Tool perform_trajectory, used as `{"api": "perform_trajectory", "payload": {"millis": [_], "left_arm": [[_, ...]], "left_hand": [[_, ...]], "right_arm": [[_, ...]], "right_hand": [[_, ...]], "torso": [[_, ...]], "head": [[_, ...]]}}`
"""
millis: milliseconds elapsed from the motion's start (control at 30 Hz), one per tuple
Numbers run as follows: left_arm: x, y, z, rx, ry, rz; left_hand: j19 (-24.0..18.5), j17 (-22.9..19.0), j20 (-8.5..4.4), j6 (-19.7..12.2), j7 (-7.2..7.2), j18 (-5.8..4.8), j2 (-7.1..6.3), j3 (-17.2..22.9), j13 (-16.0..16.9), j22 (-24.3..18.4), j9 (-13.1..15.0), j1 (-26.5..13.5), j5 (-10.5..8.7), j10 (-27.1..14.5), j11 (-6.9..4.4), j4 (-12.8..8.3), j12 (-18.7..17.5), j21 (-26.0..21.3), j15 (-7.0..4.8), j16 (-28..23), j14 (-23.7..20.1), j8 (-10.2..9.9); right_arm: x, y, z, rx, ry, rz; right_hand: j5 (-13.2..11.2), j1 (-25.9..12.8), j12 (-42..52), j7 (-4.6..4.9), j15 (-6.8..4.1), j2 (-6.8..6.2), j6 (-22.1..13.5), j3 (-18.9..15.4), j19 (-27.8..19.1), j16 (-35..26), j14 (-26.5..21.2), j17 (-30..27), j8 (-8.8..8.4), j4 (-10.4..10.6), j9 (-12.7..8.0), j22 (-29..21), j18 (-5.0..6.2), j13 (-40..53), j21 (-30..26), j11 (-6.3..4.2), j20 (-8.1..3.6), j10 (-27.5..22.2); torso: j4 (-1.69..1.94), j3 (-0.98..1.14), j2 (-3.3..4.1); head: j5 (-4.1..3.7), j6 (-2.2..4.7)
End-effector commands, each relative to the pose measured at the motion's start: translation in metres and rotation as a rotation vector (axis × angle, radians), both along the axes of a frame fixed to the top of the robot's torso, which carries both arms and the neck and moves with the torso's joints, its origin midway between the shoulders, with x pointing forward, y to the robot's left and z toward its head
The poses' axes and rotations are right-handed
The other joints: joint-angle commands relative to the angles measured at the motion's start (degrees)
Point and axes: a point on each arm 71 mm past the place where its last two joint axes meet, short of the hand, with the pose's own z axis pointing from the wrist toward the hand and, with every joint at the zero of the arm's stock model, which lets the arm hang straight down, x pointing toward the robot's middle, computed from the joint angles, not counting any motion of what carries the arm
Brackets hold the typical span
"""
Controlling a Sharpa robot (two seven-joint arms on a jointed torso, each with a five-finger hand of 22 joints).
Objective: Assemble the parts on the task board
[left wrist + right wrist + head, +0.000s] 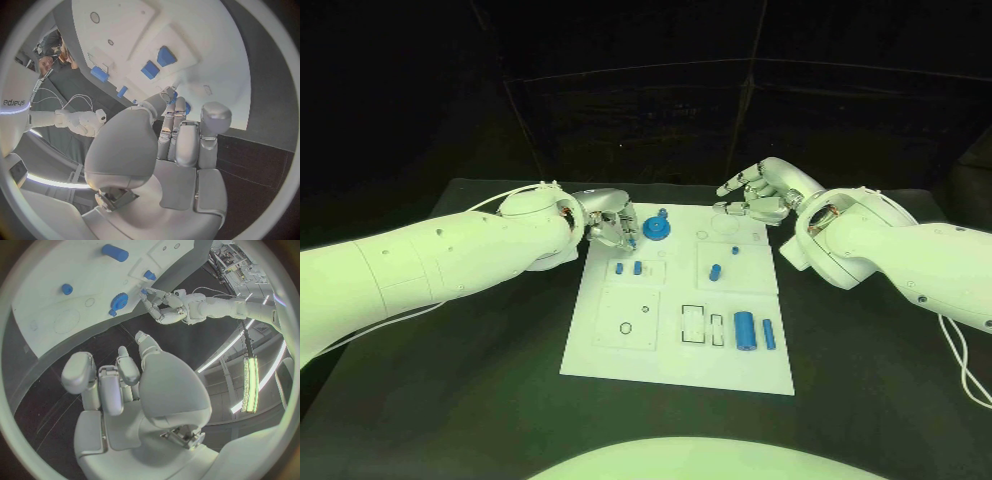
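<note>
The left robot hand (610, 228) holds its fingertips above the board, beside the gear (656, 230); whether it pinches anything cannot be told. The right robot hand (756, 195) hovers spread, holding nothing.

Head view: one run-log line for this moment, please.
left robot hand: at task board far-left edge, beside blue gear part, grasp unclear | right robot hand: open, beyond far-right corner | two blue cylinders: lying near side

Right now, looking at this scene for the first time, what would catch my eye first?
The white task board lies bright on the black table, dotted with small blue parts. At its far end the left hand reaches beside a blue gear-like part, while the right hand hovers by the board's far right corner, holding nothing.
</note>
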Motion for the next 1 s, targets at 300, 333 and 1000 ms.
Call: {"api": "perform_trajectory", "payload": {"millis": [300, 333, 1000], "left_arm": [[0.0029, 0.0017, -0.0027, 0.014, 0.038, 0.023], [0.0030, 0.0014, -0.0028, 0.015, 0.039, 0.023], [0.0035, -0.0064, -0.0074, 0.034, 0.075, 0.008]], "left_hand": [[0.33, -0.18, -0.05, 0.36, 0.06, -0.95, -0.31, 0.29, 0.03, -0.03, 0.05, -0.43, -0.16, 0.44, 0.18, -0.01, -0.25, 0.11, -0.07, 0.05, 0.52, -0.13], [0.33, -0.18, -0.05, 0.36, 0.06, -0.95, -0.31, 0.29, 0.03, -0.03, 0.05, -0.43, -0.16, 0.44, 0.18, -0.01, -0.25, 0.11, -0.07, 0.05, 0.52, -0.13], [0.29, -0.57, -0.04, 0.33, 0.09, -0.94, -0.48, 0.32, 0.03, -0.06, 0.03, -0.58, -0.18, 0.48, 0.22, -0.04, -0.46, 0.04, -0.04, -0.12, 0.44, -0.28]], "right_arm": [[0.0002, 0.0006, 0.0016, 0.005, -0.009, 0.003], [0.0001, 0.0006, 0.0016, 0.005, -0.009, 0.003], [0.0003, 0.0013, 0.0015, 0.005, -0.009, 0.004]], "right_hand": [[0.34, 0.05, -0.20, 0.19, -0.26, 0.59, -0.16, 0.26, -0.47, -0.31, 3.18, 2.30, 0.20, 0.06, -0.10, -0.09, 0.30, -0.07, -0.27, -0.07, 0.10, -0.26], [0.34, 0.05, -0.20, 0.19, -0.26, 0.59, -0.16, 0.26, -0.47, -0.31, 3.18, 2.30, 0.20, 0.06, -0.10, -0.09, 0.30, -0.07, -0.27, -0.07, 0.10, -0.26], [0.34, 0.05, -0.20, 0.19, -0.26, 0.59, -0.16, 0.26, -0.47, -0.31, 3.18, 2.30, 0.20, 0.06, -0.10, -0.09, 0.30, -0.07, -0.27, -0.07, 0.10, -0.26]], "torso": [[-0.07, 0.06, 0.03], [-0.07, 0.07, 0.03], [-0.06, 0.03, 0.04]], "head": [[0.10, -0.09], [0.10, -0.13], [0.00, -0.32]]}}
